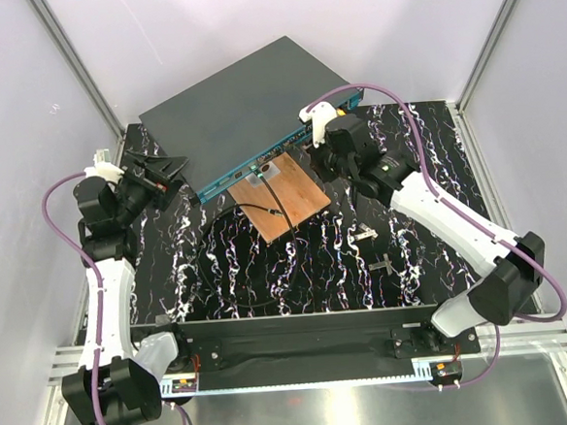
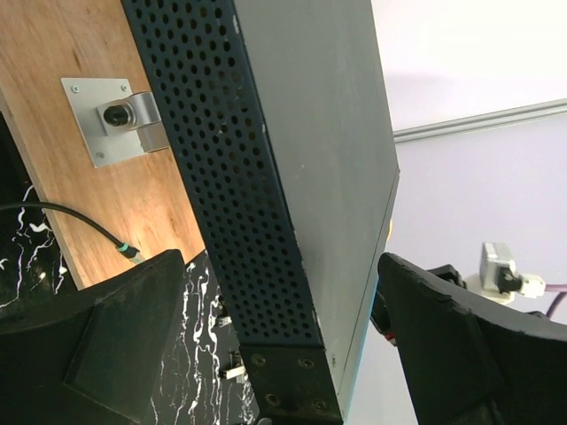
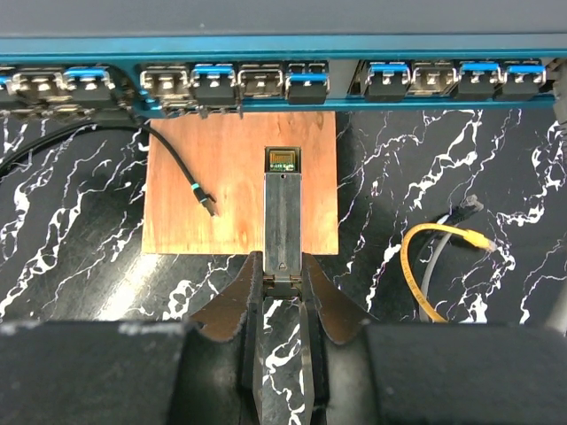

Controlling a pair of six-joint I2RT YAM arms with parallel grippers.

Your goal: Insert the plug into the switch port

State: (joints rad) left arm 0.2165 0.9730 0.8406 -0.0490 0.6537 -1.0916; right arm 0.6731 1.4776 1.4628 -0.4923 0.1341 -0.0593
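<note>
The switch (image 1: 247, 108), a flat dark grey box with a teal front face (image 3: 266, 106) and a row of ports, sits well above the back of the table. My right gripper (image 3: 282, 264) is shut on the rear end of the plug (image 3: 283, 208), a long grey metal module. The plug points at the port row, its tip a short way off, above the copper-brown board (image 3: 226, 190). In the top view the right gripper (image 1: 323, 151) is at the switch's front right. My left gripper (image 2: 279, 297) is open, its fingers straddling the switch's perforated end (image 2: 221, 177) with gaps on both sides.
A thin black cable with a teal tip (image 3: 190, 181) lies across the board. A yellow cable loop (image 3: 425, 266) lies right of the plug on the black marbled table (image 1: 268, 272). Small metal parts (image 1: 368, 233) lie mid-table. A metal bracket (image 2: 111, 119) sits on the board.
</note>
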